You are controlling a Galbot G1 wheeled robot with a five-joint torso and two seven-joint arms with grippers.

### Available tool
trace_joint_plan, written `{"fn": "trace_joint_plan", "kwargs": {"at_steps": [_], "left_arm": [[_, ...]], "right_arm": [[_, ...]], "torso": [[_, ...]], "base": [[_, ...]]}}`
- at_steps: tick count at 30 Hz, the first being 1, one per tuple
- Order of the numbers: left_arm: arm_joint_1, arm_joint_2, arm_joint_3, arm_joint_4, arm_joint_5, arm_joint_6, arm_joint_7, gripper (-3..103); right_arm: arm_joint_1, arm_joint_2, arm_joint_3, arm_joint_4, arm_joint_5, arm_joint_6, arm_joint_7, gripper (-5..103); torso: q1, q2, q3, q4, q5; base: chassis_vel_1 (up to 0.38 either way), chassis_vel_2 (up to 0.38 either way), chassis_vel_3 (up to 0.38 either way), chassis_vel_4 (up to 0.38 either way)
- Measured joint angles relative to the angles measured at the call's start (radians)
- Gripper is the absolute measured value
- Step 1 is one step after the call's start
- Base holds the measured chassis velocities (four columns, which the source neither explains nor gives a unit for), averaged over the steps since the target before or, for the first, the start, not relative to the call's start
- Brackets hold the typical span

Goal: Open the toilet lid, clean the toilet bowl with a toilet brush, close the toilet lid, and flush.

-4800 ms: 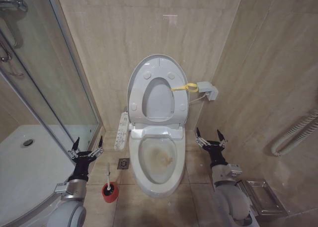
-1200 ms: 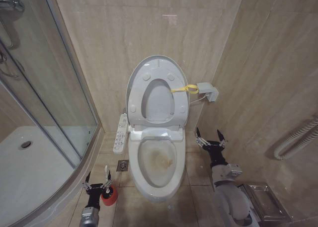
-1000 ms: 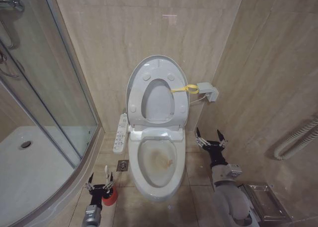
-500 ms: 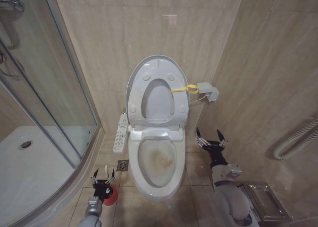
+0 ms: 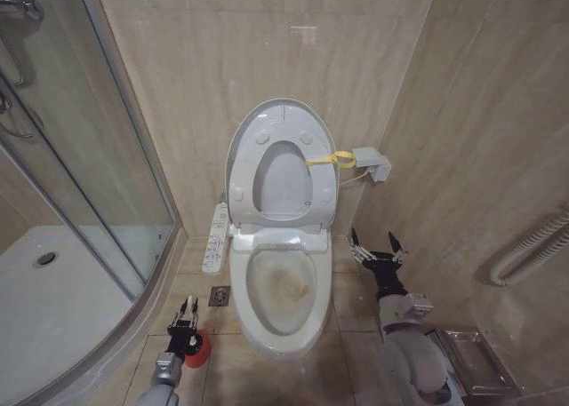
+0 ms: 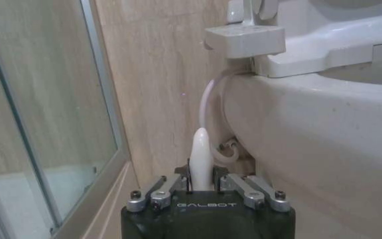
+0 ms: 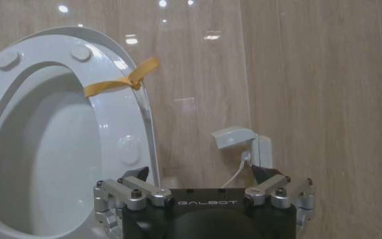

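Note:
The toilet lid point(image 5: 283, 122) stands raised against the wall with the ring seat up in front of it, a yellow strap point(image 5: 330, 159) at its edge. Below it the toilet bowl point(image 5: 283, 286) lies uncovered, stained brownish inside. On the floor left of the bowl, my left gripper point(image 5: 187, 312) is closing on the white handle of the toilet brush point(image 6: 201, 149), which stands in its red holder cup point(image 5: 199, 350). The bristle head is hidden in the cup. My right gripper point(image 5: 375, 247) hangs open and idle right of the bowl, facing the lid point(image 7: 121, 124).
A glass shower enclosure point(image 5: 80, 184) with its white tray point(image 5: 53, 308) bounds the left. The side control panel point(image 5: 216, 237) and a floor drain point(image 5: 220, 295) lie near the brush. A wall outlet box point(image 5: 372, 164), a corrugated hose point(image 5: 529, 246) and a steel tray point(image 5: 467, 353) are on the right.
My left gripper has moved down to the brush, and its fingers are closing on the handle. The right arm has not moved.

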Motion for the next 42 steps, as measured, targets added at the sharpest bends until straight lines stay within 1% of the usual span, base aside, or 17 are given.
{"fn": "trace_joint_plan", "kwargs": {"at_steps": [1, 2, 9, 13, 14, 20, 21, 24, 25, 28, 29, 31, 33, 34, 37, 38, 42], "left_arm": [[0.001, 0.000, -0.002, -0.002, 0.000, -0.001, 0.000, 42], [0.005, -0.001, -0.004, -0.007, 0.000, -0.002, 0.000, 21], [0.058, -0.008, -0.019, -0.073, 0.002, -0.005, 0.001, 21], [0.120, -0.016, -0.034, -0.181, 0.004, -0.005, -0.002, 21], [0.120, -0.016, -0.034, -0.181, 0.004, -0.005, -0.002, 21], [0.203, -0.023, -0.060, -0.328, 0.023, 0.002, -0.017, 21], [0.203, -0.023, -0.060, -0.328, 0.023, 0.002, -0.017, 21], [0.270, -0.032, -0.078, -0.441, 0.050, 0.001, -0.035, 21], [0.270, -0.032, -0.078, -0.441, 0.050, 0.001, -0.035, 21], [0.357, -0.033, -0.088, -0.556, 0.066, -0.003, -0.052, 21], [0.357, -0.033, -0.088, -0.556, 0.066, -0.003, -0.052, 21], [0.406, -0.030, -0.090, -0.637, 0.068, -0.002, -0.062, 21], [0.447, -0.028, -0.089, -0.733, 0.070, 0.003, -0.071, 21], [0.447, -0.028, -0.089, -0.733, 0.070, 0.003, -0.071, 21], [0.504, -0.026, -0.073, -0.898, 0.095, 0.027, -0.088, 21], [0.504, -0.026, -0.073, -0.898, 0.095, 0.027, -0.088, 21], [0.542, -0.013, -0.035, -1.077, 0.092, 0.084, -0.095, 21]], "right_arm": [[0.000, 0.000, 0.000, 0.000, 0.000, 0.000, 0.000, 100], [0.000, 0.000, 0.000, 0.000, 0.000, 0.000, 0.000, 100], [0.000, 0.000, 0.000, 0.000, 0.000, 0.000, 0.000, 100], [0.000, 0.000, 0.000, 0.000, 0.000, 0.000, 0.000, 100], [0.000, 0.000, 0.000, 0.000, 0.000, 0.000, 0.000, 100], [0.000, 0.000, 0.000, 0.000, 0.000, 0.000, 0.000, 100], [0.000, 0.000, 0.000, 0.000, 0.000, 0.000, 0.000, 100], [0.000, 0.000, 0.000, 0.000, 0.000, 0.000, 0.000, 100], [0.000, 0.000, 0.000, 0.000, 0.000, 0.000, 0.000, 100], [0.000, 0.000, 0.000, 0.000, 0.000, 0.000, 0.000, 100], [0.000, 0.000, 0.000, 0.000, 0.000, 0.000, 0.000, 100], [0.000, 0.000, 0.000, 0.000, 0.000, 0.000, 0.000, 100], [0.000, 0.000, 0.000, 0.000, 0.000, 0.000, 0.000, 100], [0.000, 0.000, 0.000, 0.000, 0.000, 0.000, 0.000, 100], [0.000, 0.000, 0.000, 0.000, 0.000, 0.000, 0.000, 100], [0.000, 0.000, 0.000, 0.000, 0.000, 0.000, 0.000, 100], [0.000, 0.000, 0.000, 0.000, 0.000, 0.000, 0.000, 100]], "torso": [[0.000, 0.000, 0.000, 0.0000, -0.0001], [0.000, 0.000, 0.000, 0.0000, 0.0000], [0.000, 0.000, 0.000, 0.0001, 0.0000], [0.000, 0.000, 0.000, 0.0001, 0.0002], [0.000, 0.000, 0.000, 0.0001, 0.0002], [0.000, 0.000, 0.000, 0.0000, 0.0001], [0.000, 0.000, 0.000, 0.0000, 0.0001], [0.000, 0.000, 0.000, -0.0002, 0.0001], [0.000, 0.000, 0.000, -0.0002, 0.0001], [0.000, 0.000, 0.000, 0.0001, 0.0001], [0.000, 0.000, 0.000, 0.0001, 0.0001], [0.000, 0.000, 0.000, 0.0004, -0.0001], [0.000, 0.000, 0.000, 0.0000, 0.0002], [0.000, 0.000, 0.000, 0.0000, 0.0002], [0.000, 0.000, 0.000, -0.0002, 0.0001], [0.000, 0.000, 0.000, -0.0002, 0.0001], [0.000, 0.000, 0.000, 0.0002, 0.0005]], "base": [[0.000, 0.000, 0.000, 0.000], [0.000, 0.000, 0.000, 0.000], [0.000, 0.000, 0.000, 0.000], [0.000, 0.000, 0.000, 0.000], [0.000, 0.000, 0.000, 0.000], [0.000, 0.000, 0.000, 0.000], [0.000, 0.000, 0.000, 0.000], [0.000, 0.000, 0.000, 0.000], [0.000, 0.000, 0.000, 0.000], [0.000, 0.000, 0.000, 0.000], [0.000, 0.000, 0.000, 0.000], [0.000, 0.000, 0.000, 0.000], [0.000, 0.000, 0.000, 0.000], [0.000, 0.000, 0.000, 0.000], [0.000, 0.000, 0.000, 0.000], [0.000, 0.000, 0.000, 0.000], [0.000, 0.000, 0.000, 0.000]]}}
